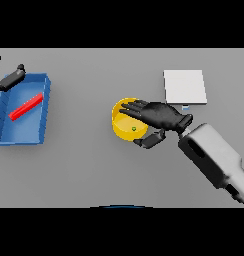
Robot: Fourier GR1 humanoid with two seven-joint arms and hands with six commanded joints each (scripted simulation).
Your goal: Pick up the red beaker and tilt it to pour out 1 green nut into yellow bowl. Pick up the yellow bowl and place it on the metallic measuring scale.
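at the far left edge the left hand is cut off by the frame; only a few dark fingers show, lying fairly straight over the upper left corner of the blue tray, gripping nothing that can be seen. in the tray lies a red object, long and flat, set on a diagonal; from here it cannot be made out as a beaker, and any contents are hidden. the tray's left side runs close to the picture's edge, so there is little room there.

a broad stretch of bare grey table separates the tray from the yellow bowl, which sits near the middle. a small green nut rests inside it. the right hand reaches over the bowl's right rim, fingers spread across the top and thumb curled under the lower right outer wall, but it is not yet pinching the rim; that part of the rim is hidden beneath it.

up and to the right, well clear of the bowl, stands the pale square measuring scale; its front panel is not covered by the wrist. the right forearm runs off toward the lower right corner.
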